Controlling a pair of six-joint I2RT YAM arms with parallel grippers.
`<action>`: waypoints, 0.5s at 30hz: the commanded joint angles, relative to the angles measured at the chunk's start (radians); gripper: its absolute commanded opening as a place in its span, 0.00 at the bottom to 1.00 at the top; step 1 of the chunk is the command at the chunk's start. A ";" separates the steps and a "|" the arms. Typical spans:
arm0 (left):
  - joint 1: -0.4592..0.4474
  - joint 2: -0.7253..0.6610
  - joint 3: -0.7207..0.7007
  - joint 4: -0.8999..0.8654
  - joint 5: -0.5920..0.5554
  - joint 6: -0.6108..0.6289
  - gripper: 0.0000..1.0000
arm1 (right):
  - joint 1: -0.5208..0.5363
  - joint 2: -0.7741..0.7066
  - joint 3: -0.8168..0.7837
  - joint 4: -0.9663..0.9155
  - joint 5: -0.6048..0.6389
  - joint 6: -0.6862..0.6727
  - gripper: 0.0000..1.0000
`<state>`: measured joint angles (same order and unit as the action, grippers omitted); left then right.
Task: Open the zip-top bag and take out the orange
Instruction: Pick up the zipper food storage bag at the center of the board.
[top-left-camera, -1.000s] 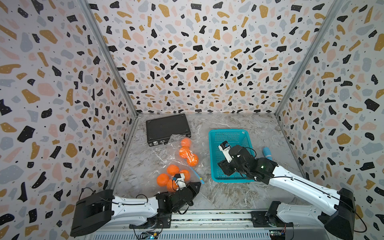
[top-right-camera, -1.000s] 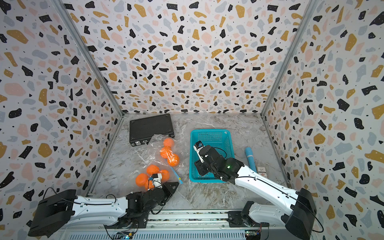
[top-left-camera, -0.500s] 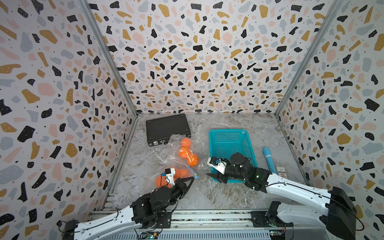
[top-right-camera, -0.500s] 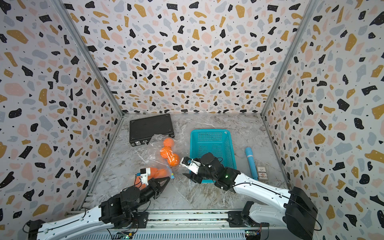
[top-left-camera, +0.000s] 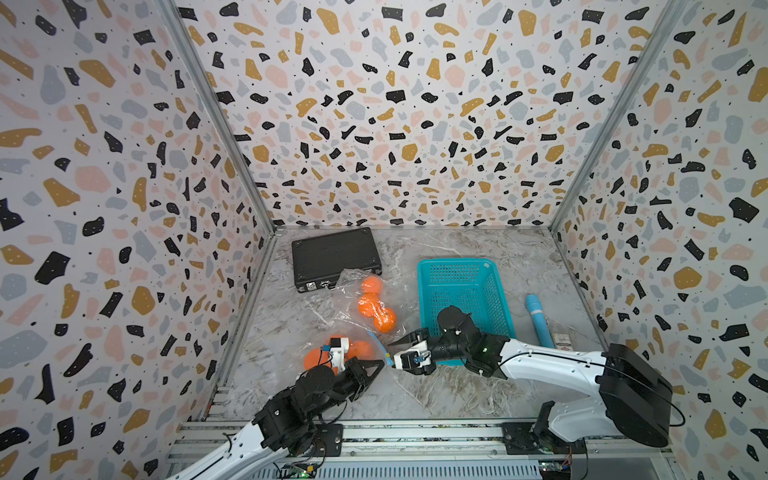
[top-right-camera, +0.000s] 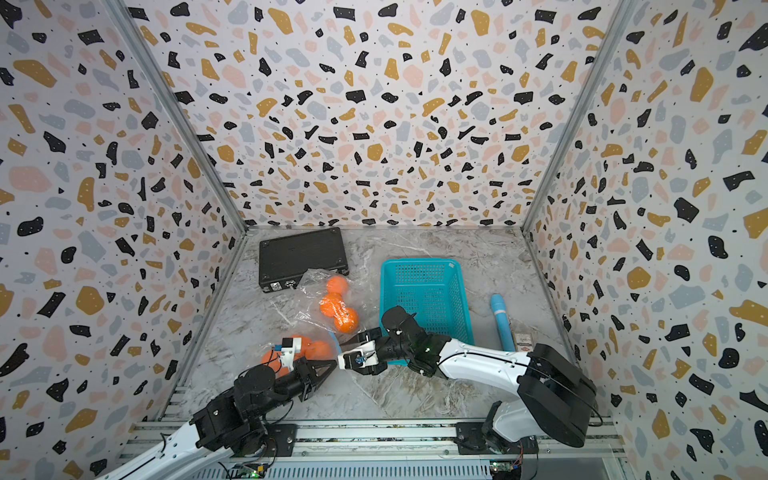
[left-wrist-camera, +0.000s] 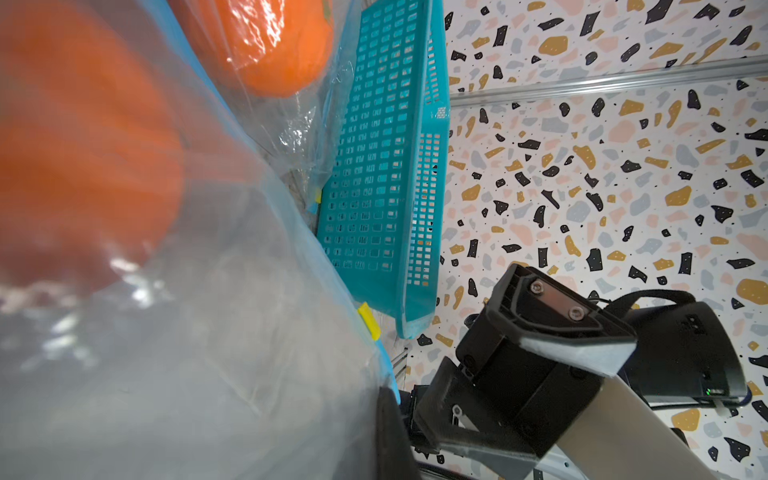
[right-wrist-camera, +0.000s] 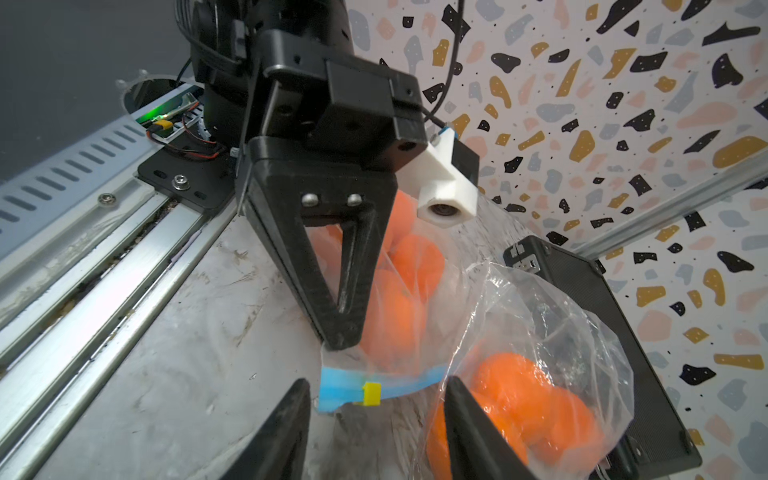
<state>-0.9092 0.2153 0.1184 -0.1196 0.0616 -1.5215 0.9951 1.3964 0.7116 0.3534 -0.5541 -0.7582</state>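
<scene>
Left gripper: I am clenching my left gripper on the clear plastic of the nearer zip-top bag, pinching it at the corner just above the blue zip strip
Right gripper: I am holding my right gripper released, its jaws standing apart just in front of my left fingertips, the two grippers pointing tip to tip
Slider: the yellow slider is sitting on the strip between my right fingertips, near the strip's end closest to my left gripper; whether either finger is touching it I cannot tell
Seal: I cannot tell whether the strip is parting anywhere
Oranges: the oranges are lying inside the pinched bag, behind my left fingers and farther from my right gripper than the strip
Second bag: another clear bag holding more oranges is lying just beside the outer face of one right finger
Basket: the teal basket is standing alongside my right wrist, behind the fingertips
Case: the black case is lying well beyond both grippers, past the second bag
</scene>
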 joint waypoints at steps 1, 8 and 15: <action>0.009 -0.014 0.009 0.055 0.043 0.028 0.00 | 0.002 -0.013 -0.007 0.086 -0.047 -0.057 0.54; 0.009 -0.052 0.006 0.073 0.061 0.029 0.00 | 0.002 0.037 0.001 0.125 -0.061 -0.062 0.51; 0.010 -0.091 0.043 -0.004 0.051 0.053 0.00 | 0.002 -0.014 -0.047 0.142 -0.066 -0.060 0.53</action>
<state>-0.9043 0.1410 0.1268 -0.1425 0.1074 -1.4952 0.9951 1.4319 0.6834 0.4835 -0.5964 -0.8127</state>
